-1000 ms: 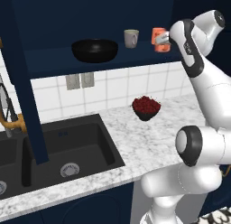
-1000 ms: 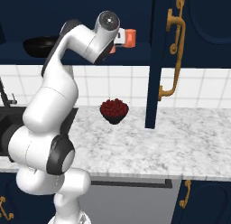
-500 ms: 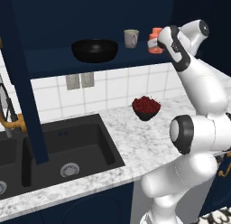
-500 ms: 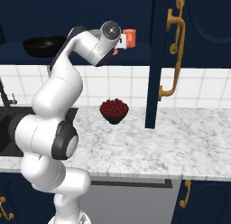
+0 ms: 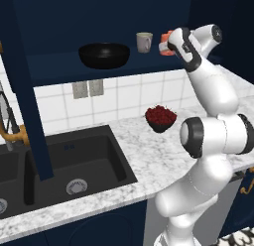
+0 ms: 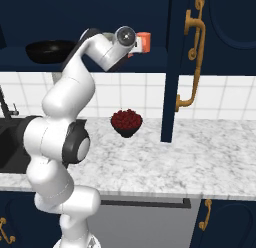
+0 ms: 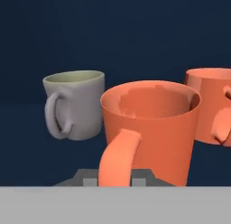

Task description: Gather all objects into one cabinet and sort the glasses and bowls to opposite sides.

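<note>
The arm is reaching up to the navy cabinet [image 5: 114,12], its gripper [image 5: 168,44] clenched on the handle of an orange mug [image 7: 151,128] and holding it at the right end of the shelf [image 5: 99,69]. In the hand view a second orange mug [image 7: 210,105] is standing just to the right of the held one, and a grey mug [image 7: 76,105] is sitting to the left, its handle turned left. Farther left on the shelf the black bowl [image 5: 104,55] is resting upright, well apart from the mugs. Below, a black bowl of red berries [image 5: 160,118] is sitting on the marble counter [image 6: 200,159], near the white tiled wall [image 5: 124,98]. A black sink [image 5: 74,158] is sunk into the counter at the left. To the right a navy door [image 6: 170,67] with a brass handle [image 6: 192,57] is hanging open.
</note>
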Tool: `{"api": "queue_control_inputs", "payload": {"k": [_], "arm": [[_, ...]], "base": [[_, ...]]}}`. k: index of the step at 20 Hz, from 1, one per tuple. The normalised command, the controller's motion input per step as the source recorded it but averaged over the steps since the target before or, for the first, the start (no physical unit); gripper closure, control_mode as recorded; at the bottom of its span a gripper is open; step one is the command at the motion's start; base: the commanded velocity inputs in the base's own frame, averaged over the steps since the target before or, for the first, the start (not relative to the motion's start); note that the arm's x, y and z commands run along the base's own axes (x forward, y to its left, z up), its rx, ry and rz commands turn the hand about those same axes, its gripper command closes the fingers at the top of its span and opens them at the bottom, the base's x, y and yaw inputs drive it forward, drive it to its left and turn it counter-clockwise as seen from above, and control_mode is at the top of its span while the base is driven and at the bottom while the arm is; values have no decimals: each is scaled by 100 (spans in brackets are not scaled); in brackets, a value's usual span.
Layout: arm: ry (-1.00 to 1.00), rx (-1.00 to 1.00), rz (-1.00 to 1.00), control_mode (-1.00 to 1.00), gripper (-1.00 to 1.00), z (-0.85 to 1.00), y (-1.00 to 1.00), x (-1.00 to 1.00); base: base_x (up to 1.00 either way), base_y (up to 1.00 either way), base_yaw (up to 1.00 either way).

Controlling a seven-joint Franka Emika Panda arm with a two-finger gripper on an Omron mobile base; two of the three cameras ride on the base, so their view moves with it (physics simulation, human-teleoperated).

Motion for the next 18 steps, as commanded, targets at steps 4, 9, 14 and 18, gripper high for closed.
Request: {"api": "queue_control_inputs", "payload": {"k": [4, 9, 14, 18], "arm": [[-6, 0, 0, -100, -100, 19, -18, -4], [11, 0, 0, -100, -100, 80, -56, -33], [34, 0, 0, -100, -100, 21, -33, -63], [4, 0, 0, -100, -100, 0, 0, -100]], "base": [[0, 0, 0], [0, 0, 0], [0, 0, 0], [0, 0, 0]]}}
